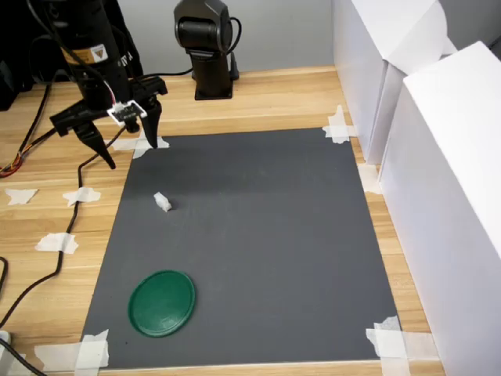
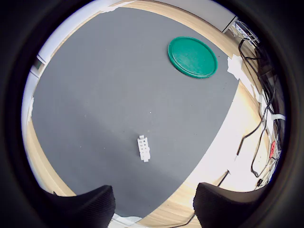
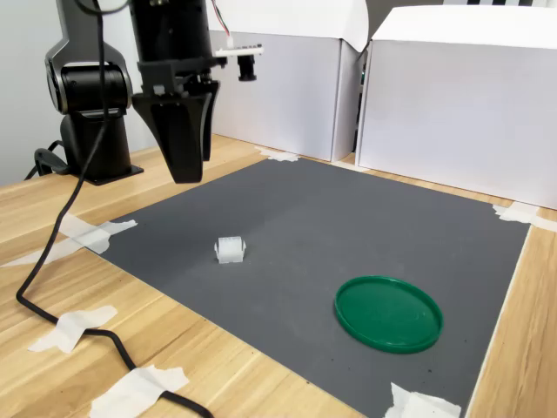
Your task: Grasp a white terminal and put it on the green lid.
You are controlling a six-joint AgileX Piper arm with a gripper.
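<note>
The white terminal (image 1: 162, 202) (image 3: 230, 250) lies on the dark grey mat (image 1: 258, 235), toward the first exterior view's left. In the wrist view the white terminal (image 2: 143, 148) shows a short way ahead of the fingers. The green lid (image 1: 162, 303) (image 2: 192, 57) (image 3: 388, 313) lies flat near the mat's front left corner in the first exterior view, well apart from the terminal. My gripper (image 1: 131, 157) (image 3: 196, 171) hangs open and empty above the mat's back left corner, behind the terminal. Both fingertips (image 2: 85, 206) show as dark shapes in the wrist view.
White boxes (image 1: 438, 180) (image 3: 461, 104) stand along the first exterior view's right side of the mat. The arm base (image 1: 207, 55) sits behind the mat. White tape (image 1: 74, 352) holds the corners, and a black cable (image 1: 66, 235) runs over the wooden table beside the mat.
</note>
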